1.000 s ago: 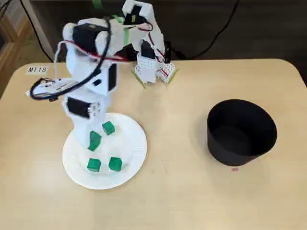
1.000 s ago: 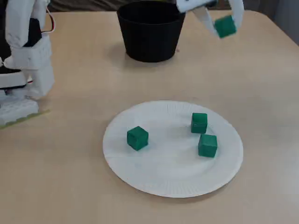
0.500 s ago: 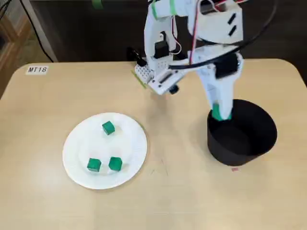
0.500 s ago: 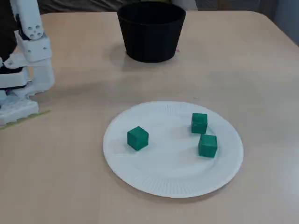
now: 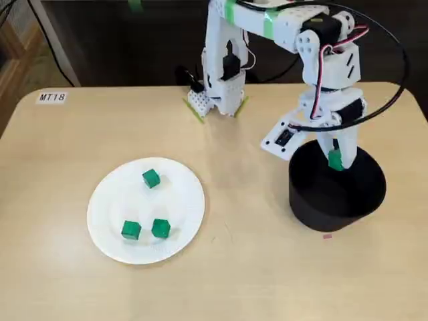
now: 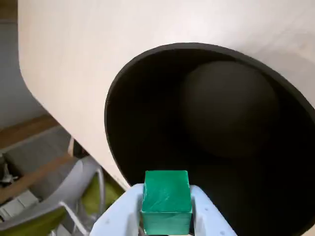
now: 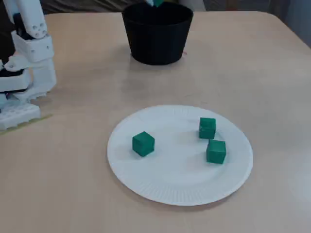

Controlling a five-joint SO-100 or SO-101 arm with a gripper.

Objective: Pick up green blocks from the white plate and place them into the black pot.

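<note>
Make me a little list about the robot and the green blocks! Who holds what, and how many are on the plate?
gripper: shut on one green block, above the pot's opening
held block: green, pinched between the two fingers
pot: black, stands on the table; no block seen inside in the wrist view
plate: white, holds three green blocks
blocks on plate: one alone, two close together
</note>
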